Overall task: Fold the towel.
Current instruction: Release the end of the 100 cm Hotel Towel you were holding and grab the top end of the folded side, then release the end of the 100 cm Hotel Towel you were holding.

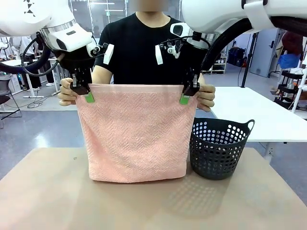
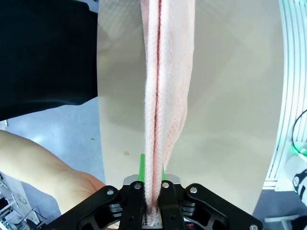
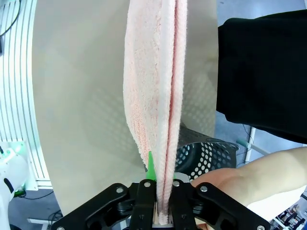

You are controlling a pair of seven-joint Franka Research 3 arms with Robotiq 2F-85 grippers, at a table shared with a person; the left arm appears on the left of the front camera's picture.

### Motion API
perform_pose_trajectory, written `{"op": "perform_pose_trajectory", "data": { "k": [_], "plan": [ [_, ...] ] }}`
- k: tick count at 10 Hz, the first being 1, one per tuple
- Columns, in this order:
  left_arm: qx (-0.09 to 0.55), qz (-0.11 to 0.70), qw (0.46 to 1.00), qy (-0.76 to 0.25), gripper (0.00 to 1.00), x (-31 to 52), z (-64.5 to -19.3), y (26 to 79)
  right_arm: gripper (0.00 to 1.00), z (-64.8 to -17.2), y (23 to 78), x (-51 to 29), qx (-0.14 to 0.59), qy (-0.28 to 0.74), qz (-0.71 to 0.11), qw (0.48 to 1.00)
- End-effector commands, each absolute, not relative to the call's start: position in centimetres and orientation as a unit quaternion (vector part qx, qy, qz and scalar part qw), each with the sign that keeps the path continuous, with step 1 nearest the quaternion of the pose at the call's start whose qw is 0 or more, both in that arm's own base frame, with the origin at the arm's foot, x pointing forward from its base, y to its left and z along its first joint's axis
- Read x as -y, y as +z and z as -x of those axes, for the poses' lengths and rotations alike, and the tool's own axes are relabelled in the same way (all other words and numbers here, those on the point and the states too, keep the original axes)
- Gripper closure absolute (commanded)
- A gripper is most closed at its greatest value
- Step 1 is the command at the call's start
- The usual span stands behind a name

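The pale salmon-pink towel [image 1: 136,134] hangs doubled over the table, its lower edge near the tabletop. My left gripper [image 1: 85,93] is shut on its top left corner, and my right gripper [image 1: 188,95] is shut on its top right corner. A person's hands [image 1: 66,93] hold the same two corners just outside my fingers. In the left wrist view the towel [image 2: 160,96] runs up from between the green pads [image 2: 142,168] of my left gripper [image 2: 152,191]. The right wrist view shows the towel [image 3: 153,86] clamped in my right gripper [image 3: 162,189].
A dark perforated basket [image 1: 219,147] stands on the tan table [image 1: 48,191] just right of the towel, also seen as the basket [image 3: 206,153] under my right gripper. The person stands close behind the towel. A white table [image 1: 259,115] lies at the far right.
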State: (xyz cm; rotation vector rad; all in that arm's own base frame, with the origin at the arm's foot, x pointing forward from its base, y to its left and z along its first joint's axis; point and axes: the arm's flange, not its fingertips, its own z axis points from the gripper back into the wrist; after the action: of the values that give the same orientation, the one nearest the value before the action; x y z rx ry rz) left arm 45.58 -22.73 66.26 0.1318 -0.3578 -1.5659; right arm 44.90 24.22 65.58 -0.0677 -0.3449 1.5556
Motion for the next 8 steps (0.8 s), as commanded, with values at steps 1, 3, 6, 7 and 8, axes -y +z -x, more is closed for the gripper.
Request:
{"op": "perform_pose_trajectory", "data": {
  "k": [1,3,6,7,8],
  "plan": [
    [0.162,-0.06,0.688,-0.704,0.99,22.86,-45.53,66.44,1.0,-44.83,65.71,-24.15,0.155,0.699,0.035,0.697],
    [0.162,-0.06,0.688,-0.704,0.99,22.86,-45.53,66.44,1.0,-44.83,65.71,-24.15,0.155,0.699,0.035,0.697],
    [0.162,-0.06,0.688,-0.704,0.99,22.86,-45.53,66.44,1.0,-44.83,65.71,-24.15,0.155,0.699,0.035,0.697],
    [0.162,-0.06,0.688,-0.704,0.99,22.86,-45.53,66.44,1.0,-44.83,65.71,-24.15,0.155,0.699,0.035,0.697],
    [0.162,-0.06,0.688,-0.704,0.99,22.86,-45.53,66.44,1.0,-44.83,65.71,-24.15,0.155,0.699,0.035,0.697]
  ]
}}
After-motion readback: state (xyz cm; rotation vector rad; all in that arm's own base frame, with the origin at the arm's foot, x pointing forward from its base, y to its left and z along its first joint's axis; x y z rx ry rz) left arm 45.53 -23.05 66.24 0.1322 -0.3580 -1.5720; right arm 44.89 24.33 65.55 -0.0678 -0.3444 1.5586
